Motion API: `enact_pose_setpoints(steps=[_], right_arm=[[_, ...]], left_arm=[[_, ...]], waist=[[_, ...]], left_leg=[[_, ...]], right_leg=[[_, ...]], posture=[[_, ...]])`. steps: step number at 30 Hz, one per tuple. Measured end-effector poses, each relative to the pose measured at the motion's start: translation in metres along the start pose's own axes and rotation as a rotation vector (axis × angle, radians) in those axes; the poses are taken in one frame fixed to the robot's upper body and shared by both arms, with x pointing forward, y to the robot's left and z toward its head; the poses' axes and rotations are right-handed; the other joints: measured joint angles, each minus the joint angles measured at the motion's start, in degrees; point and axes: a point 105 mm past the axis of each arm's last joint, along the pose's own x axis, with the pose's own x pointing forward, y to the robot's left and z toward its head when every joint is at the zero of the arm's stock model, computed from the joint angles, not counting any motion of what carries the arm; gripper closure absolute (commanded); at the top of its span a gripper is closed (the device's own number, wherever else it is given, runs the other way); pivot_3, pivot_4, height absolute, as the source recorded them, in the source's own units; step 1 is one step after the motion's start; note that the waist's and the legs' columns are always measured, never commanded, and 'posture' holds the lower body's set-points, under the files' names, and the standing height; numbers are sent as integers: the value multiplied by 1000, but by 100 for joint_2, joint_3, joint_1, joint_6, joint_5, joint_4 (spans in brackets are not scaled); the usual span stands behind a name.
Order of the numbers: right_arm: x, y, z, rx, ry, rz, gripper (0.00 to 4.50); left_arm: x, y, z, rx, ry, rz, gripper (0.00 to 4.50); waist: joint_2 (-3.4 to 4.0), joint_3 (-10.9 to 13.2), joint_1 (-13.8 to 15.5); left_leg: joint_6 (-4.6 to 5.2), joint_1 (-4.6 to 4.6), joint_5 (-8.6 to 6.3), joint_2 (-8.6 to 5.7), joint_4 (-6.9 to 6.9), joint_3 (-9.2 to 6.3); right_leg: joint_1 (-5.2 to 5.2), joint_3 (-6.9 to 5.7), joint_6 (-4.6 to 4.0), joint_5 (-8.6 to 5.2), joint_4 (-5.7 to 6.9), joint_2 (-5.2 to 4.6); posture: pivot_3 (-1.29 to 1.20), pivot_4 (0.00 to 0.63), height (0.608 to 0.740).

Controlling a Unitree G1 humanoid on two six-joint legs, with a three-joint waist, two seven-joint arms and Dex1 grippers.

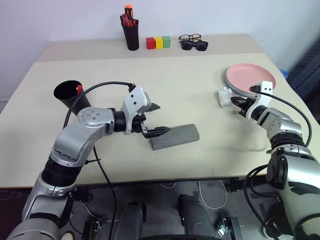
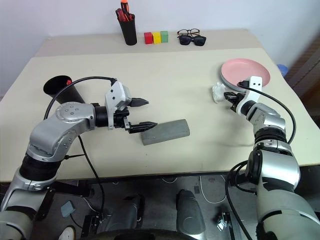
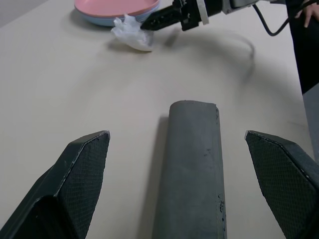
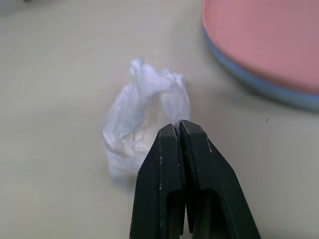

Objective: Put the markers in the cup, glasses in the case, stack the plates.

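Note:
The grey case (image 1: 175, 136) lies shut in the middle of the table. My left gripper (image 1: 161, 119) is open at its left end, and in the left wrist view the case (image 3: 192, 169) runs between the two fingers. The pink plate (image 1: 248, 79) rests on the light blue plate (image 4: 259, 82) at the right. Beside them, my right gripper (image 1: 236, 102) is shut, its tips pinching the edge of a white crumpled wad (image 4: 139, 119). The black cup (image 1: 70, 93) stands at the left with a red-capped marker (image 1: 79, 88) inside. The wire-framed glasses (image 1: 190, 37) lie at the back.
At the back stand a black pen holder (image 1: 131, 34) with red-topped pens and a row of red, yellow and green blocks (image 1: 158, 42). Black sunglasses (image 1: 194, 45) lie just in front of the glasses. A cable loops over my left arm.

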Motion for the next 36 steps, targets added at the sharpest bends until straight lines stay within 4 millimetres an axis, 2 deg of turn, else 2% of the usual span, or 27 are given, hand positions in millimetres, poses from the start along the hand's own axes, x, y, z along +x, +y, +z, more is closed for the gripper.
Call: enact_pose_setpoints(steps=[6, 11, 13, 15, 17, 21, 25, 30, 33, 36], right_arm=[[-2, 0, 38, -51, -145, -15, 4447], [-7, -12, 87, -157, -299, -186, 4447], [-8, -17, 97, -199, -337, -270, 4447], [-8, -20, 98, -230, -340, -319, 3921], [-7, -23, 94, -249, -331, -377, 3212], [-9, -28, 93, -338, -333, -489, 1180], [-13, -29, 100, -394, -373, -541, 1180], [-13, -25, 104, -409, -401, -509, 1180], [-13, -20, 100, -421, -411, -420, 1180], [-15, -13, 84, -484, -392, -278, 1180]], left_arm=[[1, 0, 0, 0, -2, -2, 0], [2, -1, 1, -2, -7, 1, 0], [2, 0, 1, -2, -7, 7, 0], [2, 0, 1, -3, -6, 10, 0], [0, 1, 0, -5, -3, 23, 0], [-6, 0, -5, -16, 17, 52, 0], [-14, 2, -3, -19, 24, 79, 0], [-15, 3, -7, -28, 31, 98, 0], [-10, 4, 0, -23, -48, 129, 0], [-15, 8, 2, 13, -149, 198, 0]], waist=[[1, 0, -31], [1, 1, -21], [1, 1, -21], [1, 1, -22], [1, 1, -24], [4, 2, -33], [4, 2, -26], [4, 2, -26], [4, 2, -21], [3, 2, -20]], left_leg=[[0, 1, 0, 0, 0, 1], [0, 0, 0, 0, -2, 0], [0, -2, 0, 0, -3, 0], [0, -2, 0, 0, -6, 0], [0, -2, 0, 0, -6, 0], [0, -3, 0, 0, -8, 2], [0, -3, 0, 0, -7, 2], [0, -3, 0, 0, -7, 2], [0, -1, 0, 0, -7, 2], [0, 0, 0, 0, -10, 2]], right_leg=[[-1, 1, 0, 0, 1, 0], [-1, 1, -1, -1, -1, 0], [-1, 1, -1, -1, -4, 0], [-2, 1, -1, -1, -5, 0], [-2, 1, -2, -1, -4, 0], [-10, 6, -2, -1, 0, 0], [-8, 6, -2, -1, 0, 0], [-8, 6, -2, -1, -1, 0], [-3, 6, -2, 0, -6, 0], [-1, 5, -1, 0, -10, 0]], posture=[[0, 150, 740], [0, 150, 740], [0, 150, 740], [0, 150, 740], [0, 150, 740], [0, 150, 740], [0, 150, 740], [0, 150, 740], [0, 150, 740], [0, 150, 740]])
